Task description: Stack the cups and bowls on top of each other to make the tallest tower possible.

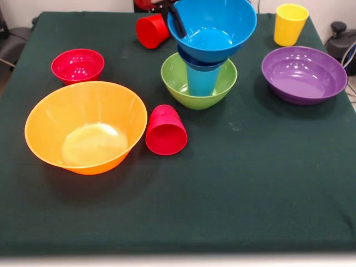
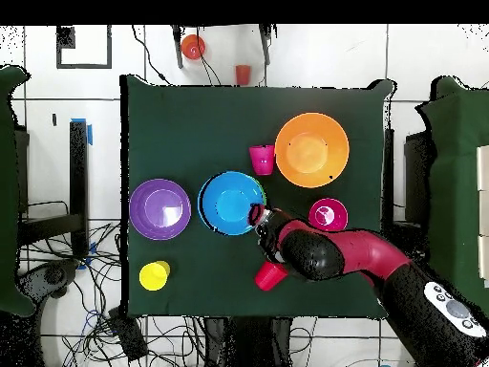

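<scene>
Nearest on the tabletop (image 1: 233, 183): orange bowl (image 1: 84, 127), a red cup (image 1: 166, 130) on its side just beside it, small red bowl (image 1: 77, 65) behind.

Mid-table, the tower (image 1: 203, 55): green bowl (image 1: 198, 79), light blue cup (image 1: 202, 79) upright in it, a dark blue cup nested in that, medium blue bowl (image 1: 212, 28) topmost.

Step, as I judge: seat the blue bowl level and centred, then let go gently.

My fingers (image 1: 177, 20) pinch its far-left rim; my arm (image 2: 325, 250) reaches in low across the table.

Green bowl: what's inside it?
A light blue cup stands in the green bowl, with a dark blue cup and the blue bowl stacked above. The green bowl's floor is mostly hidden.
</scene>
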You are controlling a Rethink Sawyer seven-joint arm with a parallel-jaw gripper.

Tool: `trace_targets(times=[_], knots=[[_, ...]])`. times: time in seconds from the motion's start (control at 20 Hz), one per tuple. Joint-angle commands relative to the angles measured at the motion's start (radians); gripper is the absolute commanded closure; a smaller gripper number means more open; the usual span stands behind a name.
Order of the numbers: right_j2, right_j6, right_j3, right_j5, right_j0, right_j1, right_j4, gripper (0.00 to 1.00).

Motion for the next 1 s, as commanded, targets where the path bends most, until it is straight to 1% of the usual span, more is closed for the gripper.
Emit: trace_targets(times=[0.05, 0.25, 0.4, 0.65, 0.7, 1.0], knots=[[0.011, -0.159, -0.121, 0.066, 0.039, 0.067, -0.089, 1.0], [0.007, -0.135, -0.114, 0.043, 0.05, 0.056, -0.108, 1.0], [-0.001, -0.13, -0.131, 0.039, 0.057, 0.056, -0.12, 1.0], [-0.02, -0.124, -0.143, 0.034, 0.064, 0.075, -0.148, 1.0], [-0.035, -0.111, -0.134, 0.017, 0.071, 0.077, -0.165, 1.0], [-0.042, -0.086, -0.097, 0.006, 0.079, 0.054, -0.182, 1.0]])
